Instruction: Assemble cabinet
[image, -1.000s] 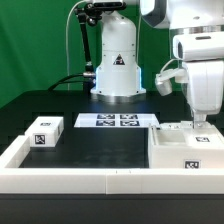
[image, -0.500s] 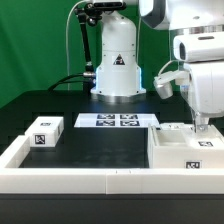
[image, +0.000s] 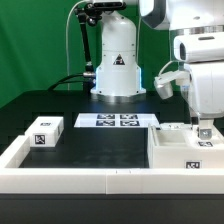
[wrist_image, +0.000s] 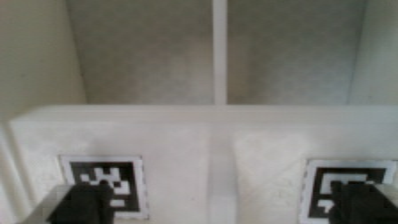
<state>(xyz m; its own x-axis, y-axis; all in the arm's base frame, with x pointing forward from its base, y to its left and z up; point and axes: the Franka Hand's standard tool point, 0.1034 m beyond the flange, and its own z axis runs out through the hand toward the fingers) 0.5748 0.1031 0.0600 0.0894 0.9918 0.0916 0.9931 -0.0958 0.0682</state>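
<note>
The large white cabinet body (image: 185, 152) lies at the exterior view's right, with a marker tag on its front. My gripper (image: 203, 134) hangs straight down over its far right part, fingertips at or just inside its top edge. In the wrist view the gripper (wrist_image: 217, 208) is open. Its dark fingers (wrist_image: 80, 205) stand wide apart over a white tagged surface of the cabinet (wrist_image: 214, 140), with one tag (wrist_image: 111, 180) by each finger. Nothing is held. A smaller white tagged block (image: 44, 133) sits at the exterior view's left.
The marker board (image: 117, 121) lies flat at the back middle, in front of the robot base (image: 117, 70). A low white rail (image: 90, 181) edges the table's front and left. Black table top stretches between the small block and the cabinet body.
My gripper has opened and moved a little at the same height over the cabinet body. The cabinet's tagged top piece has moved a little to the front and right.
</note>
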